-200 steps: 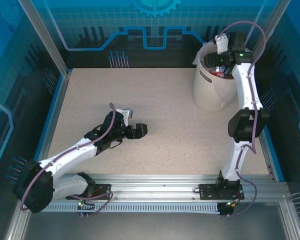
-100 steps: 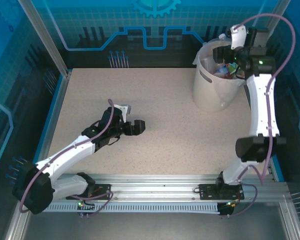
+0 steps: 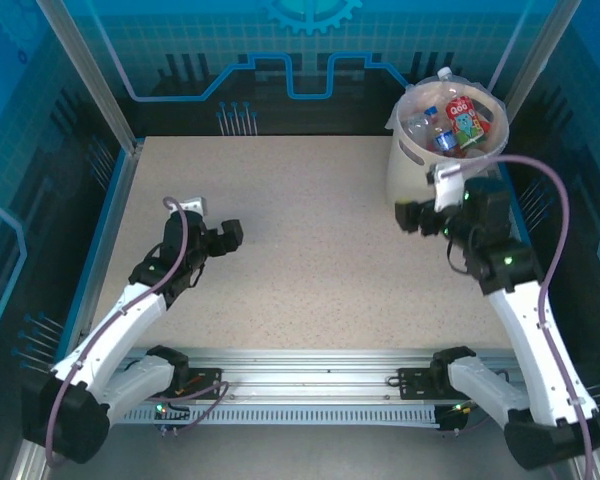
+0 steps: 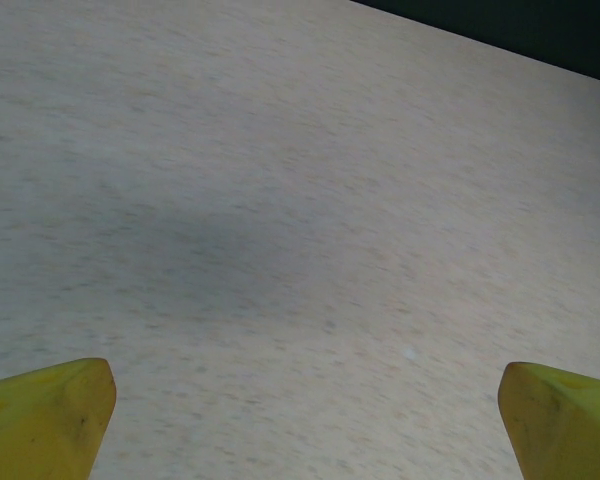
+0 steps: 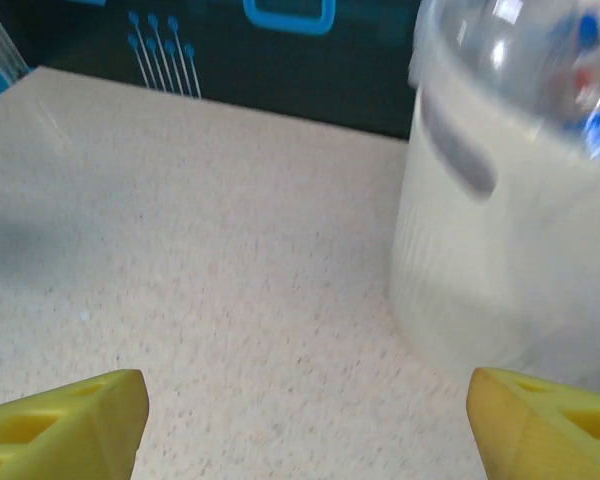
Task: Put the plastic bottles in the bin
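**Top view.** My left gripper [image 3: 223, 234] hangs over the speckled worktop [image 3: 310, 270] at centre left of the frame, jaws apart. My right gripper [image 3: 412, 214] is at centre right, just in front of the bin [image 3: 398, 180], jaws also apart.

The bin stands upright in the upper right of the frame. This view looks into its open mouth. The plastic bottles [image 3: 446, 124] lie heaped inside, one with a colourful label and one with a blue cap.

**Left wrist view.** My yellow fingertips [image 4: 42, 415] sit at the two bottom corners, wide apart, with bare worktop between them.

**Right wrist view.** The fingertips [image 5: 70, 420] are again at the bottom corners, wide apart, over bare worktop. At the right of the frame is the bin's white side wall with a dark oval handle cut-out [image 5: 458, 150]. Blue and red blurs show through the clear liner [image 5: 525, 45] at top right; I cannot make out single bottles there.
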Robot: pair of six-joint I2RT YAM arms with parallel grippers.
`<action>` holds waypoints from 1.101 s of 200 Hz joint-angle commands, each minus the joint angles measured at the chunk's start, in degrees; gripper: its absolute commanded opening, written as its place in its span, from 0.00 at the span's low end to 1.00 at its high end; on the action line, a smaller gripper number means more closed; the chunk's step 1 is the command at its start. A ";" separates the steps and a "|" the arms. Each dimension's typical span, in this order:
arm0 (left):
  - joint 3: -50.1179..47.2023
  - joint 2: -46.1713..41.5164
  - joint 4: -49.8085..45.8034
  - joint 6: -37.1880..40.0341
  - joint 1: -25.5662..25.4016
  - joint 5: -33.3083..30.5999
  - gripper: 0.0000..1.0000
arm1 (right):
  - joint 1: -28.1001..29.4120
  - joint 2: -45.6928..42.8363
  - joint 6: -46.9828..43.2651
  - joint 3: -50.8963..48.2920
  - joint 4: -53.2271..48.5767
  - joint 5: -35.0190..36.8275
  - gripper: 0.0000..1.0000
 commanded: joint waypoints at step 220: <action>-13.26 25.26 50.40 18.59 15.79 4.59 0.99 | -6.73 26.43 0.64 -42.54 82.02 15.88 1.00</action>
